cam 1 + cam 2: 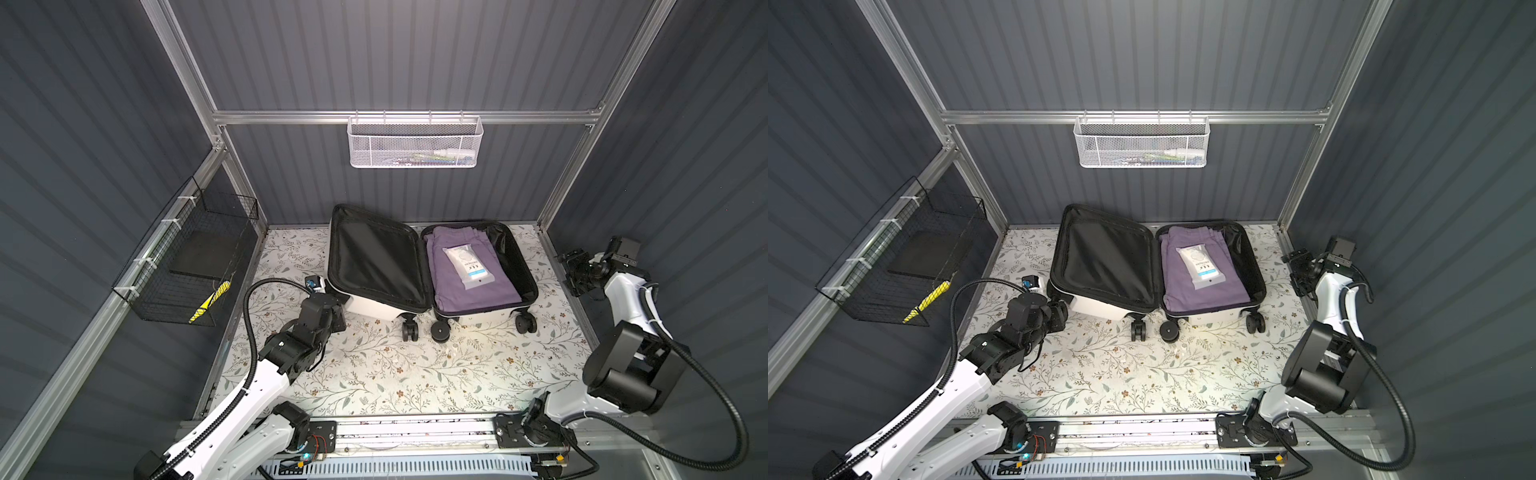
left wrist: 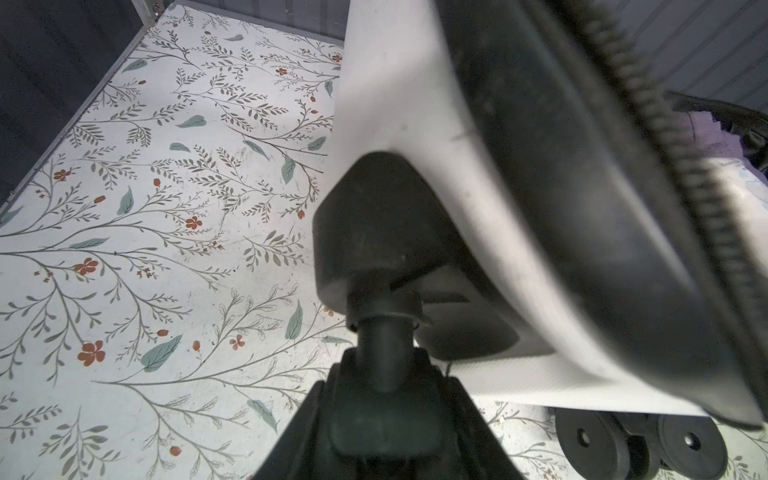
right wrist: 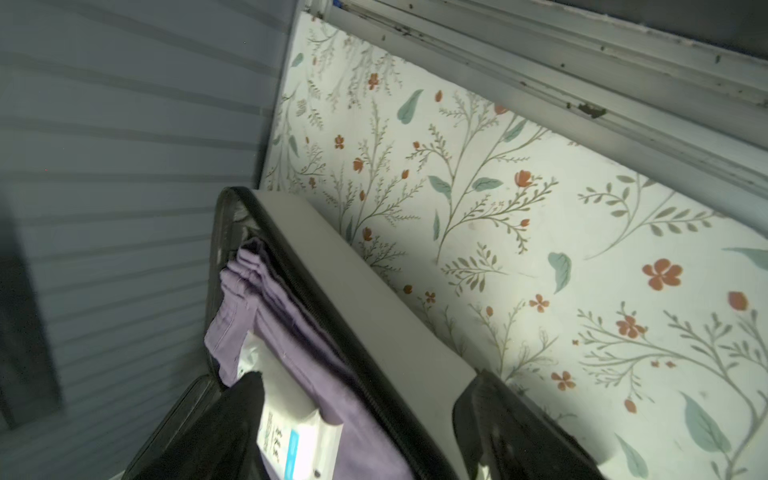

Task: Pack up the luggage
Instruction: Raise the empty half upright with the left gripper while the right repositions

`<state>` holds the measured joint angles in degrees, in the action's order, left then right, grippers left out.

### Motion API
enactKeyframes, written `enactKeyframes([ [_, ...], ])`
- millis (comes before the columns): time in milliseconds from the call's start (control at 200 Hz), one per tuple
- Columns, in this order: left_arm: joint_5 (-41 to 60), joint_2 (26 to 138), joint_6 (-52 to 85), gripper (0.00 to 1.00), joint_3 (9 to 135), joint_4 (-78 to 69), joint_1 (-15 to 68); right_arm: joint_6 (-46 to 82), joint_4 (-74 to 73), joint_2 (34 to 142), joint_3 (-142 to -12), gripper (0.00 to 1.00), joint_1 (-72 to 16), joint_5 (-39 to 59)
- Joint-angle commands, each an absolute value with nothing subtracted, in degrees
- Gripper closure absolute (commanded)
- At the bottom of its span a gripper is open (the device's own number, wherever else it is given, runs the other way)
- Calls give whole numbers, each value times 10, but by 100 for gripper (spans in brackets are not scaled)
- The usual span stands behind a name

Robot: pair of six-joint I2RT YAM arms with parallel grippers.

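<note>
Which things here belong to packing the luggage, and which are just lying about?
Job: white hard-shell suitcase, open; folded purple garment and white wipes packet inside it.
Lying about: white mesh basket; black wire basket (their contents may yet be packed).

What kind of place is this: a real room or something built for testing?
Probably a robot test cell, not a home: grey ribbed panels in an aluminium frame, a left arm and right arm mounted on a front rail, and open luggage staged on a floral tabletop.
</note>
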<state>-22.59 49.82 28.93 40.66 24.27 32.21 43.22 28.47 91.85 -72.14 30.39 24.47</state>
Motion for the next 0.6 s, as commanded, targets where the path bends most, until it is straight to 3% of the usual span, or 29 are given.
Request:
enactKeyframes([
  [0, -196, 500, 267, 90, 448, 187, 324, 455, 259, 961, -731, 23, 321, 254],
  [320, -175, 496, 276, 91, 459, 179, 324, 410, 250, 1120, -820, 53, 285, 345],
  [590, -165, 487, 282, 91, 464, 189, 324, 346, 258, 1176, -843, 57, 223, 391],
])
